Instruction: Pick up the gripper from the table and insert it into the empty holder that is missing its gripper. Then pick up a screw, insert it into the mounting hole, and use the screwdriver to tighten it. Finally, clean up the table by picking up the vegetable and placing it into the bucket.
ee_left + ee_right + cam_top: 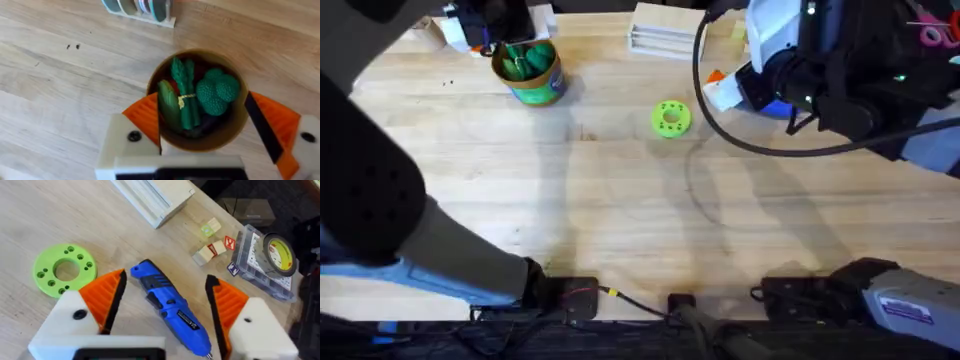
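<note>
**Both grippers open, vegetable in the bucket, screwdriver on the table**

The left gripper [207,145] hangs over the bucket [200,100], fingers spread wide and holding nothing. In the left wrist view the bucket's round rim sits between the two orange pads [142,117], one pad at each side of it; whether they touch it cannot be told. Inside the bucket lie green toy vegetables: a slim pod-like vegetable [169,102] on the side nearest the one finger, a tied asparagus bundle [184,95] in the middle, and a knobbly broccoli [217,92] toward the other finger. From overhead the bucket [530,72] stands at the table's [620,220] far left, with the green pieces showing in it.

The right gripper [165,305] is also wide open and empty. In the right wrist view the blue screwdriver [172,310] lies on the wood between its two orange fingers [105,297], touching neither, its body running slantwise through the gap. Just outside one finger lies a bright-green disc [64,270] with holes. Beyond the fingertips sits a white slatted block [155,197], and past the other finger are small wooden blocks [212,250] and a clear box [262,265] with a roll of tape on it.

Overhead, the disc [670,118] lies near mid-table.
</note>
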You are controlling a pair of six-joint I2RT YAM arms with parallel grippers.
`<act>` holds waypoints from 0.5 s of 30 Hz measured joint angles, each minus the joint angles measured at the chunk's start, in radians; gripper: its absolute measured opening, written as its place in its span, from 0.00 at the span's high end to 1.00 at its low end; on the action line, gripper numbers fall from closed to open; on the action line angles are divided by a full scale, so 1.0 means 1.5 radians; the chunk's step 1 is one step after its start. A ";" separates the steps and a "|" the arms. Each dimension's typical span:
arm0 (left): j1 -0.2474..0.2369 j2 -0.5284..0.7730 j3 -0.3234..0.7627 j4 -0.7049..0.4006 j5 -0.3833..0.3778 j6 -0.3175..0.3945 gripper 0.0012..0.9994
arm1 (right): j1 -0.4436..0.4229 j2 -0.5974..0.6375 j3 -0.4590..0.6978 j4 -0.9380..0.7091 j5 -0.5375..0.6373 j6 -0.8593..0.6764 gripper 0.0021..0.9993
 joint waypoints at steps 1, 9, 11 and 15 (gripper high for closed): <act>0.000 -0.012 0.000 0.001 0.000 0.000 0.01 | 0.000 0.000 0.000 0.000 0.000 0.000 0.01; 0.000 -0.184 0.000 -0.007 0.000 0.001 0.01 | 0.010 -0.004 0.000 -0.001 0.000 0.001 0.01; 0.000 -0.228 0.000 -0.023 0.000 0.000 0.03 | 0.020 -0.017 0.000 -0.002 0.000 0.005 0.01; 0.000 -0.306 0.000 -0.074 -0.001 0.001 0.58 | 0.031 -0.068 0.000 0.000 -0.002 0.061 0.01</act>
